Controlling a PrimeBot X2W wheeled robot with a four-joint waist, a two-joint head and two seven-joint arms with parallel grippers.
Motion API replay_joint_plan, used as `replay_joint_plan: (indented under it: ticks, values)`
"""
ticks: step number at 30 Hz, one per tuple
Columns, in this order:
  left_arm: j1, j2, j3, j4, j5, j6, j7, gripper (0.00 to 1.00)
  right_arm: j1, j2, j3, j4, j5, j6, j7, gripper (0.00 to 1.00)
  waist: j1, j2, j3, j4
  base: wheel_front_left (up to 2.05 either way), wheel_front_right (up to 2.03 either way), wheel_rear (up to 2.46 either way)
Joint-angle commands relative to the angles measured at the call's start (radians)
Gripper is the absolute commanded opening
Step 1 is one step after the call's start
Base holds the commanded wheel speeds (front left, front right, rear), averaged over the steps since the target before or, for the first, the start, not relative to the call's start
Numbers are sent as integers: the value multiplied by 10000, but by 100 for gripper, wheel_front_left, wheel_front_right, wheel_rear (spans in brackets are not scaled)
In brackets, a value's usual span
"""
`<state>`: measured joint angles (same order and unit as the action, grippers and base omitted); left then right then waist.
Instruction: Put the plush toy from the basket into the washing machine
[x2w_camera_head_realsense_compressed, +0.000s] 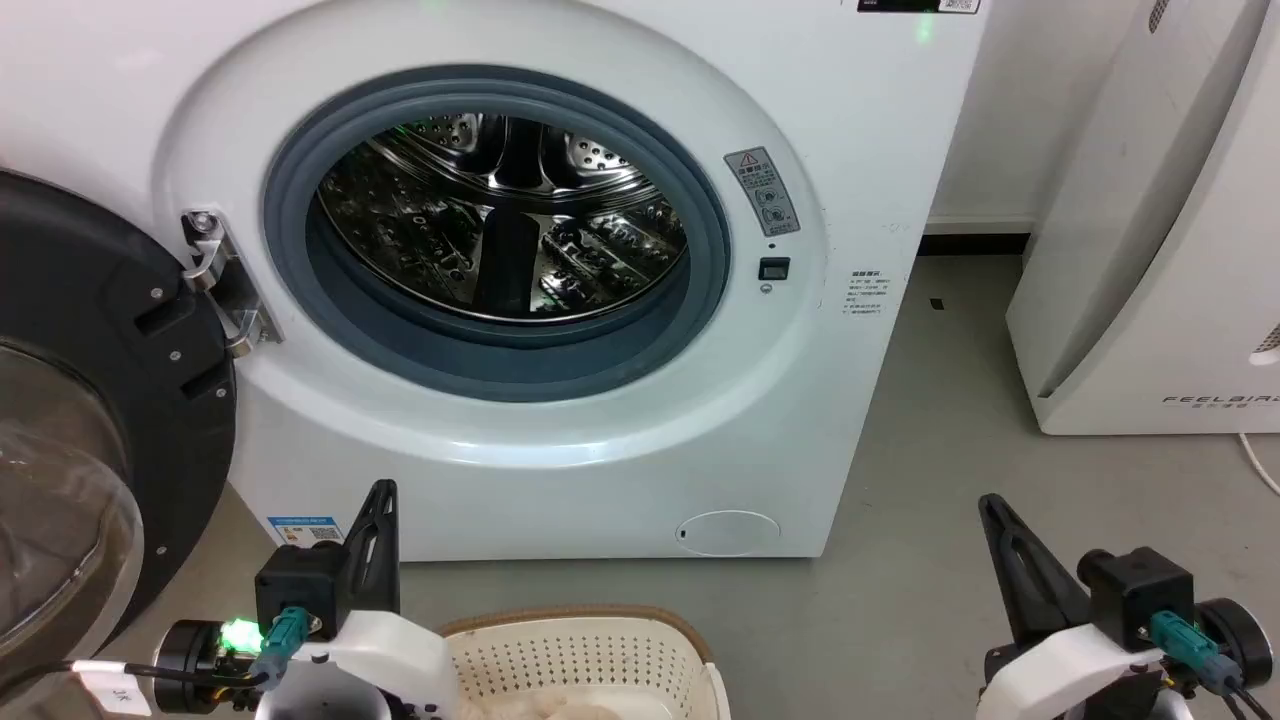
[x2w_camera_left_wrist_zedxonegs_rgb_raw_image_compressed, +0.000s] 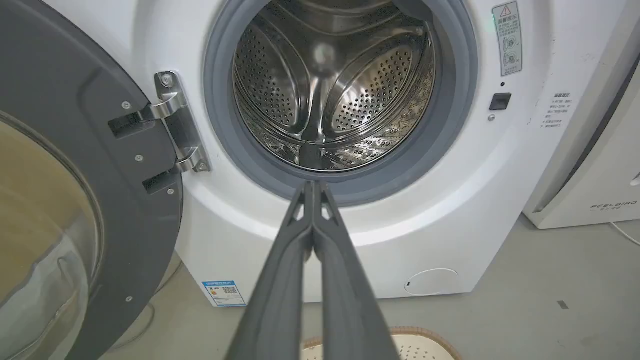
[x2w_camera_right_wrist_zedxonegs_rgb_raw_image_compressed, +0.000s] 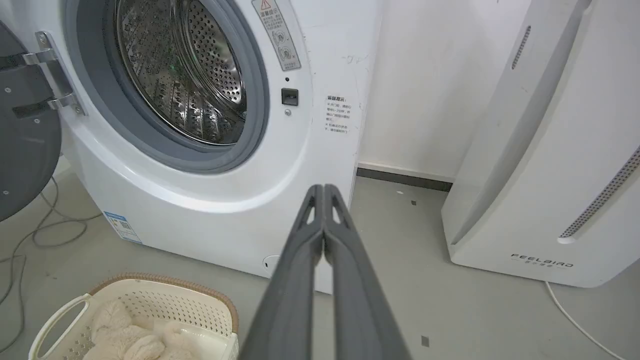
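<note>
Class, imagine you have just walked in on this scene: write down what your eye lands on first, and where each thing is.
The washing machine dominates the middle, its shiny steel drum gaping behind a grey gasket, with the black-framed door swung open at the left. On the floor in front sits the basket holding the plush toy, flanked by the left hand and right hand, both shut.
</note>
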<state>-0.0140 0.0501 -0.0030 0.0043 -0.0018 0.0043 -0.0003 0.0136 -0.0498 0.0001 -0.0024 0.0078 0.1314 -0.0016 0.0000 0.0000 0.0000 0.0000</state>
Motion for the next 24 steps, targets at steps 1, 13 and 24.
replay_joint_plan:
  ticks: [1,13,24]
  values:
    - [140,1,30,-43,18,-43,3,0,-136,-4,-1,24,-78,-7,16,0,0,0,0,0,0,0,0]
    - [140,1,30,-43,18,-43,3,0,-136,-4,-1,24,-78,-7,16,0,0,0,0,0,0,0,0]
    - [-14,0,-32,38,-22,84,-63,100,-9,0,-64,-15,57,2,-62,100,0,0,11,0,0,0,0]
